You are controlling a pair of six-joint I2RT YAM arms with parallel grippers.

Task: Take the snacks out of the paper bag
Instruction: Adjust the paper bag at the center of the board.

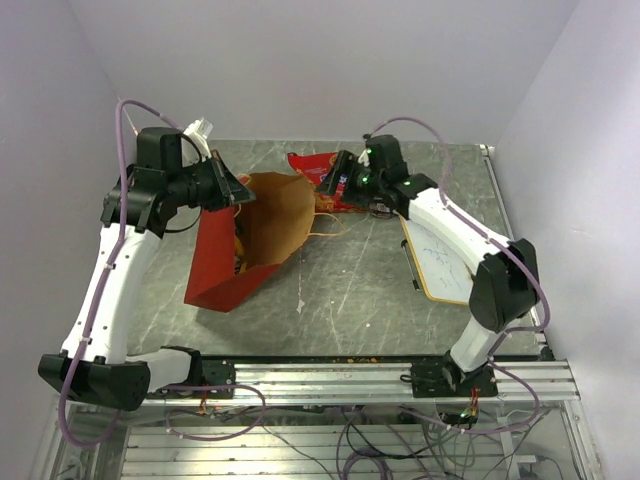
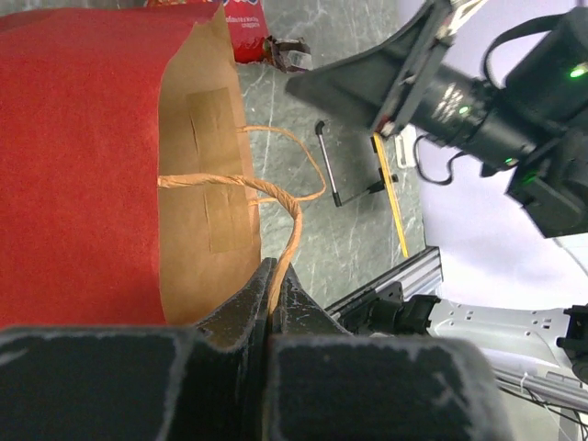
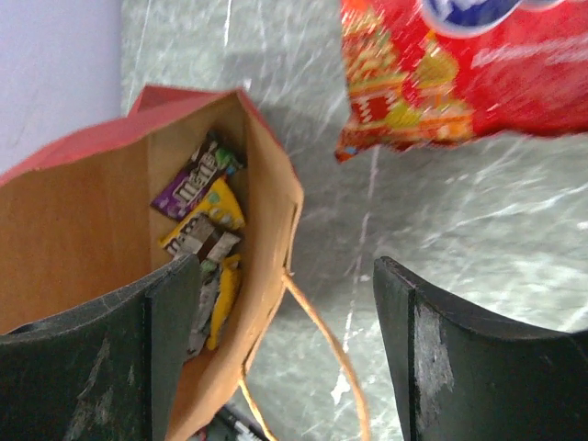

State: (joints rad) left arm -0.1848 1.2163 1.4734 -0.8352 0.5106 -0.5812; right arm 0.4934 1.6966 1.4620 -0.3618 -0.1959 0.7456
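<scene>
Grey marbled table (image 1: pixel 360 300) — on it the paper bag (image 1: pixel 225 270), a red snack packet (image 1: pixel 310 163) and a white board (image 1: pixel 440 262).

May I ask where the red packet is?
Top view: the red packet lies on the table's far side, right of the bag, by the right fingers.

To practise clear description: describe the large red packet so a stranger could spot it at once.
Find the red bag on the grey table. Just beyond its open mouth lies the packet. It is out on the table, crinkly, much larger than the small wrappers inside the bag, with blue and yellow print.
</scene>
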